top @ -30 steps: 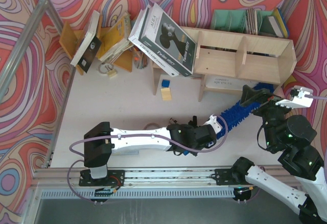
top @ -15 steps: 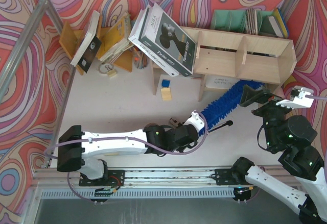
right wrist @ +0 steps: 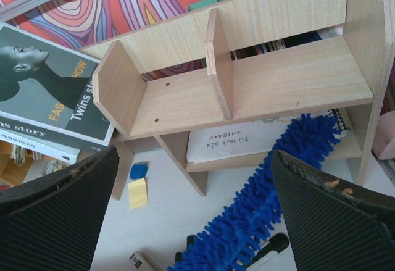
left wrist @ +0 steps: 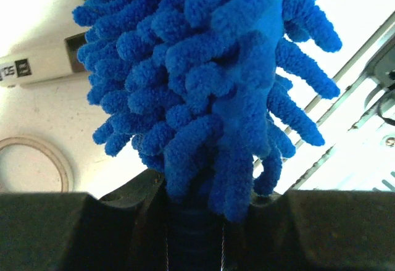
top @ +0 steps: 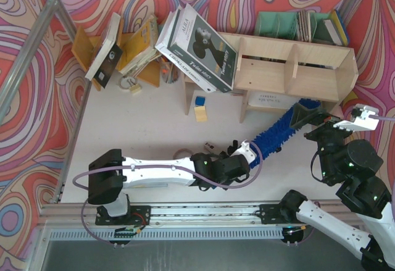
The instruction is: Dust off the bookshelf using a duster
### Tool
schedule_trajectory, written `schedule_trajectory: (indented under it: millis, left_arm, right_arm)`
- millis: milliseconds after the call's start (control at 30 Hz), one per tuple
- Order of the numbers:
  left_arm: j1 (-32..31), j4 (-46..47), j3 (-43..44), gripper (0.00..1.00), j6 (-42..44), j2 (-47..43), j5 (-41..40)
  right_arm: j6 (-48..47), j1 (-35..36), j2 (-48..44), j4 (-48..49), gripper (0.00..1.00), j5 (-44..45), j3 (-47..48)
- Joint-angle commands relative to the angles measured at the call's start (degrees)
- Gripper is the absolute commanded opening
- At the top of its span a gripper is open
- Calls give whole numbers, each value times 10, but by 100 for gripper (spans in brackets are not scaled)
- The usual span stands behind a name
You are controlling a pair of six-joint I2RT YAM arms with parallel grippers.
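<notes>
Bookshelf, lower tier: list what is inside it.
In the lower tier of the bookshelf a white book lies flat, and the fluffy tip of the duster reaches in next to it. The upper board covers whatever sits further back.

White table (top: 142,123) carries bookshelf (top: 308,76), blue block (top: 199,100), yellow block (top: 200,113).

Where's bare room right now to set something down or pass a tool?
Free: both upper bays of the bookshelf, either side of the divider; the tabletop between the left arm and the leaning books. Crowded: the lower tier, holding a white book and the duster head; the back-left corner around the Twins story book.
</notes>
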Motion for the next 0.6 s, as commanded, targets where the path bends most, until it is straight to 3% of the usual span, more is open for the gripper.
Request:
schedule_trajectory:
  millis: [0, 333, 567]
  left_arm:
    - [-8, 10, 33, 0, 14, 18, 23]
    - [-39, -15, 60, 0, 43, 29, 20]
    - [-49, 5, -12, 0, 26, -65, -48]
  right_arm:
    - [7, 2, -5, -6, 99, 7, 5]
    - [5, 2, -1, -2, 99, 7, 3]
    - [1, 2, 1, 3, 99, 6, 0]
